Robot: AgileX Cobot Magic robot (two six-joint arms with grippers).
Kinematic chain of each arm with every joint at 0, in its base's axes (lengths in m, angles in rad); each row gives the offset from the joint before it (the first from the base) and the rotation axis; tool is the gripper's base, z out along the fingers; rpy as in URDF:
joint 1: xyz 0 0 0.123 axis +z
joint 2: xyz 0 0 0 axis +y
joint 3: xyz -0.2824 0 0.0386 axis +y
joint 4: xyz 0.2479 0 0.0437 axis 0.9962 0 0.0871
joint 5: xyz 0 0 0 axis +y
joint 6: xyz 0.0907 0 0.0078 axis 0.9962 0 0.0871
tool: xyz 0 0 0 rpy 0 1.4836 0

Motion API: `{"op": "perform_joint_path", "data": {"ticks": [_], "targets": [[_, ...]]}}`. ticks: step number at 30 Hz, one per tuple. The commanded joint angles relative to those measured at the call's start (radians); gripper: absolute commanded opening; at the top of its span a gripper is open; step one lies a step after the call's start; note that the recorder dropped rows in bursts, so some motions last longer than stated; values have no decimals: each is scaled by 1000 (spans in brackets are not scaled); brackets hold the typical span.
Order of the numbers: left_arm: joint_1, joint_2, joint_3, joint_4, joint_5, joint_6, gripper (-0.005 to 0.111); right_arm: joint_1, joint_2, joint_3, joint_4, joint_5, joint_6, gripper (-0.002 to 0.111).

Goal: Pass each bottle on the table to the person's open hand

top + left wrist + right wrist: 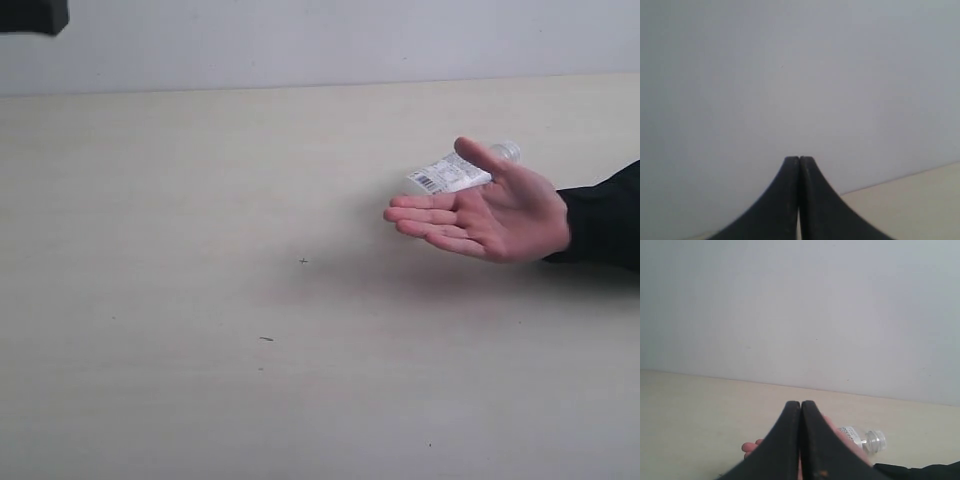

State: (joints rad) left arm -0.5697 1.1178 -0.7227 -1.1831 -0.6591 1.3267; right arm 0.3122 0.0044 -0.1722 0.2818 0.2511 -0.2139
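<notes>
Only one bottle [455,173] is in view. It is clear, with a white printed label, and it lies on its side on the pale worktop [200,300], just behind the person's open hand [490,215]. This hand is held palm up, with a black sleeve [605,220] at the wrist. The thumb crosses in front of the bottle, so I cannot tell if they touch. The robot's left hand [799,165] is clenched on nothing and looks mostly at the grey wall [300,40]. The right hand [801,407] is also clenched and empty. It points toward the person's fingers and the bottle [865,438] beyond them. A dark shape [32,15] sits in the far left corner of the exterior view, and I cannot say which part of the robot it is. In my judgement the step in hand is the pick-up of this bottle, and it is not yet begun. The right arm is the nearer one. The next move calls for the left hand to release its fingers wide, come down over the label across the body of the bottle, and stay off the person's thumb. A lying round bottle may roll when it is pushed from one side.
</notes>
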Motion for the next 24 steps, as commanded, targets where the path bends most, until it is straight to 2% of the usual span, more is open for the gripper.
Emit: {"op": "perform_joint_path", "data": {"ticks": [1, 2, 3, 6, 8, 10, 13, 16, 17, 20, 22, 24], "targets": [[182, 203, -295, -405, 291, 435, 0, 3, -4, 4, 0, -5, 1, 0], [218, 253, -359, -550, 330, 573, 0, 3, -4, 4, 0, -5, 1, 0], [245, 300, -412, -561, 354, 660, 0, 3, -4, 4, 0, -5, 1, 0], [262, 404, -504, -561, 372, 664, 0, 3, -4, 4, 0, -5, 1, 0], [262, 457, -546, -561, 438, 689, 0, 3, -4, 4, 0, -5, 1, 0], [268, 494, -574, -561, 532, 691, 0, 3, -4, 4, 0, -5, 1, 0], [290, 533, -629, -561, 688, 599, 0, 3, -4, 4, 0, -5, 1, 0], [334, 553, -646, -561, 983, 629, 0, 3, -4, 4, 0, -5, 1, 0], [360, 565, -652, -520, 1156, 647, 0, 3, -4, 4, 0, -5, 1, 0], [416, 606, -696, -327, 1534, 618, 0, 3, -4, 4, 0, -5, 1, 0], [434, 634, -755, -134, 1661, 424, 0, 3, -4, 4, 0, -5, 1, 0], [438, 665, -833, 110, 1695, 216, 0, 3, -4, 4, 0, -5, 1, 0]]}}
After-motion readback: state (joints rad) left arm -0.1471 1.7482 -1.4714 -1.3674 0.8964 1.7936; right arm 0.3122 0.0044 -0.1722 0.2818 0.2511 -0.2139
